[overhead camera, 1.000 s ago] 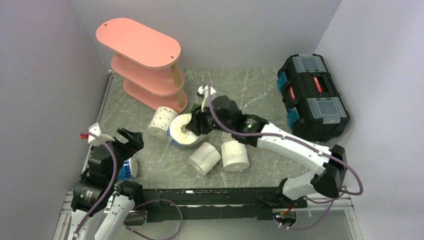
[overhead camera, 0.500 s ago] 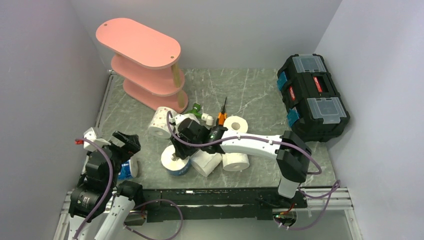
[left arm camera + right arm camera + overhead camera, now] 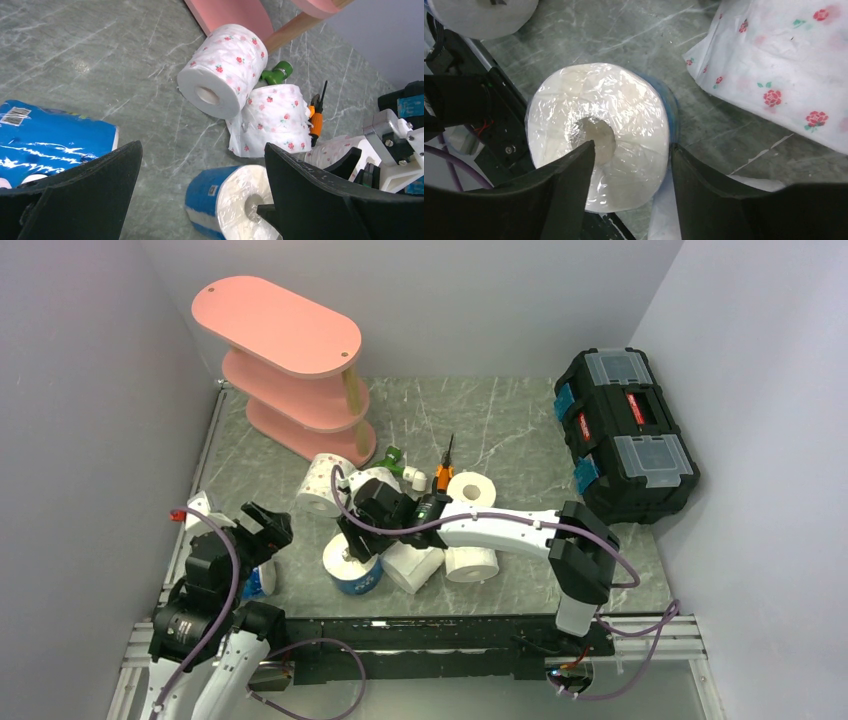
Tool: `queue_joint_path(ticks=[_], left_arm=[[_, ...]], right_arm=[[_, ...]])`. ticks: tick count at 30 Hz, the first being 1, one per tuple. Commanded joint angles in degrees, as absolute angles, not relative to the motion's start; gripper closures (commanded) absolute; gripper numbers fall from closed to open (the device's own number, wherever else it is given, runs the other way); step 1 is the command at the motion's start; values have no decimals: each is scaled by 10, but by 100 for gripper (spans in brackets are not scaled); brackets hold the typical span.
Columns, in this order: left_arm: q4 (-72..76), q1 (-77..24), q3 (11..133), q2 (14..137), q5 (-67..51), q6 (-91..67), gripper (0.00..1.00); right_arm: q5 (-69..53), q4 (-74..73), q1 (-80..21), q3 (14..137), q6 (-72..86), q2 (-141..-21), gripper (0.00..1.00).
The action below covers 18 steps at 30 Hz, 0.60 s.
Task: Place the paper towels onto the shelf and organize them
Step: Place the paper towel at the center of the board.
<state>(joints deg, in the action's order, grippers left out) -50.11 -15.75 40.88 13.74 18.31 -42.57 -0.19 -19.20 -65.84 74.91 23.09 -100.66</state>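
Note:
The pink three-tier shelf point(image 3: 275, 335) stands at the far left and holds no rolls. My right gripper point(image 3: 350, 543) point(image 3: 631, 147) is opening on a blue-wrapped roll point(image 3: 352, 568) point(image 3: 599, 132), one finger in its core and the other outside its wall. The roll rests near the table's front. It also shows in the left wrist view point(image 3: 235, 200). My left gripper point(image 3: 262, 530) point(image 3: 202, 147) is open and empty, just left of it. A second blue-wrapped roll point(image 3: 50, 135) lies under my left gripper. Two pink-dotted rolls point(image 3: 222, 70) point(image 3: 272, 117) lie near the shelf's foot.
Three plain white rolls point(image 3: 415, 565) point(image 3: 470, 562) point(image 3: 470, 488) lie under and behind my right arm. An orange screwdriver point(image 3: 446, 470) and a green-and-white tool point(image 3: 400, 462) lie mid-table. A black toolbox point(image 3: 625, 430) stands at the far right.
My right gripper carried the blue-wrapped roll from near the shelf toward the near left and down to the table. My left gripper barely moved.

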Motion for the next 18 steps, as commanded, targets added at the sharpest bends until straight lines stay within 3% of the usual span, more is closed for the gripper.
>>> queue_joint_path(ticks=[1,12,18], left_arm=[[-473,-159,398,136,166,-426,1],[-475,-159,399,131,168,-419,1],[-467,-159,398,135,162,-417,1]], right_arm=[[13,-183,-660,776,236,-1010,36],[31,-206,-658,803,232,-939,1],[90,-249,-643,801,220,-854,0]])
